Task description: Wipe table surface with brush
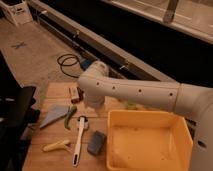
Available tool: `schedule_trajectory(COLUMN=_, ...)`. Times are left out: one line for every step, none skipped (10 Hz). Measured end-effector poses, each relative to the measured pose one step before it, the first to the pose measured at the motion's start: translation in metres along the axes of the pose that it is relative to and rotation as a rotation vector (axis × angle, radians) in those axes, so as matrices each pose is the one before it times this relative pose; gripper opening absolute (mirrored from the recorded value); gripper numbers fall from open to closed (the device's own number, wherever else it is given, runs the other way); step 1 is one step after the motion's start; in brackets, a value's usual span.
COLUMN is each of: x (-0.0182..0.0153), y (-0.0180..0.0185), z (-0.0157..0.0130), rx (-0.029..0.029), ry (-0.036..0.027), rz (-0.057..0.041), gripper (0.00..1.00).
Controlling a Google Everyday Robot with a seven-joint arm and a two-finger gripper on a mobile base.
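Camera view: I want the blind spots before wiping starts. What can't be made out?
Camera view:
Gripper: hidden under the arm's wrist, over the far half of the table surface.
Brush: bristle end too blurred to tell.
Yellow tub: front wall cut off by the bottom edge.
Red item beside the arm: too blurred to identify.

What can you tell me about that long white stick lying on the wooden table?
It is the brush, a slim white stick, plastic by its look, the longest item there. It lies flat on the table, running almost front to back, its far end darker. A yellow-handled tool lies on one side, a grey block on the other. Nothing holds it: the gripper hangs open over the table just past its far end.
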Motion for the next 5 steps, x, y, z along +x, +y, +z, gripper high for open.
schedule_trajectory(x=-0.00006, y=-0.00021, z=-0.00005, rx=0.00014, ry=0.00025, rz=-0.00054, gripper=0.65)
schedule_trajectory(x=-0.00072, y=-0.00060, z=0.00025, rx=0.00233, ry=-0.00128, rz=-0.00350, gripper=0.65)
schedule_trajectory(x=-0.00092, y=-0.00058, z=0.00087, rx=0.00397, ry=-0.00549, rz=-0.00892, gripper=0.65)
schedule_trajectory(x=-0.00286, y=-0.00251, z=0.00537, rx=0.00823, ry=-0.01488, rz=-0.02335, gripper=0.65)
schedule_trajectory(x=-0.00896, y=-0.00991, z=0.00796, rx=0.01681, ry=-0.02311, rz=-0.03300, gripper=0.65)
